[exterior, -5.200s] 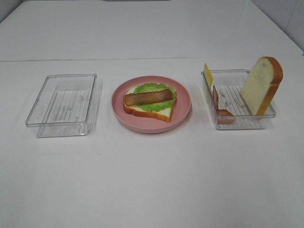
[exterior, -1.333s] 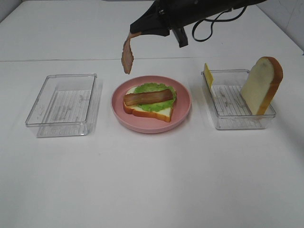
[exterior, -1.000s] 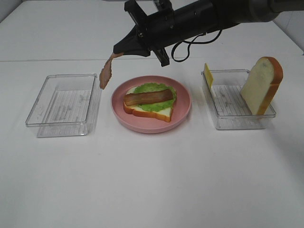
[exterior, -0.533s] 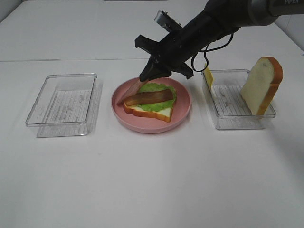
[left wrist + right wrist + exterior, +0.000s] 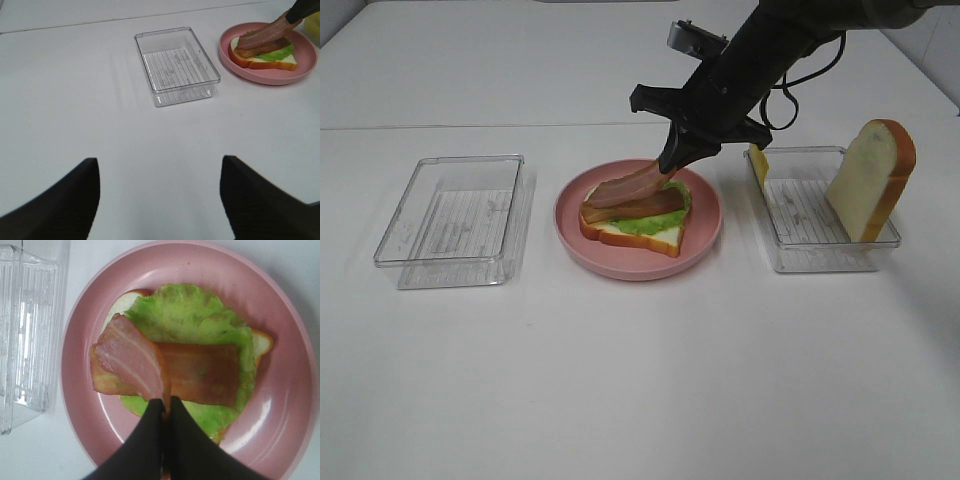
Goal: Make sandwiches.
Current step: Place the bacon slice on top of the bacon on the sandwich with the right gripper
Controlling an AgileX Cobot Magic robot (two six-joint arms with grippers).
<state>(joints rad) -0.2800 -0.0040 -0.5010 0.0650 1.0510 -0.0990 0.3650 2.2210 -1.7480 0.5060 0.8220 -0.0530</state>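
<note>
On the pink plate [image 5: 706,236] lies a bread slice [image 5: 620,236] topped with green lettuce [image 5: 677,200] and a brown bacon strip [image 5: 655,208]. My right gripper [image 5: 675,160] is shut on a second bacon strip [image 5: 628,186]. The strip slants down, its free end resting on the first strip. The right wrist view shows the gripper [image 5: 164,405], held strip [image 5: 131,360], first strip [image 5: 205,372] and lettuce [image 5: 190,315]. A second bread slice [image 5: 870,180] stands upright in the right tray [image 5: 810,258], with yellow cheese [image 5: 758,163] at its left wall. My left gripper [image 5: 160,200] is open over bare table.
An empty clear tray [image 5: 450,274] sits left of the plate; it also shows in the left wrist view [image 5: 185,96] and the right wrist view [image 5: 25,315]. The right arm and its cable reach in over the plate from the back right.
My right gripper took the second bacon strip from the right tray, swung it left over the plate, then came back and lowered it. The strip's end now lies on the first strip.
</note>
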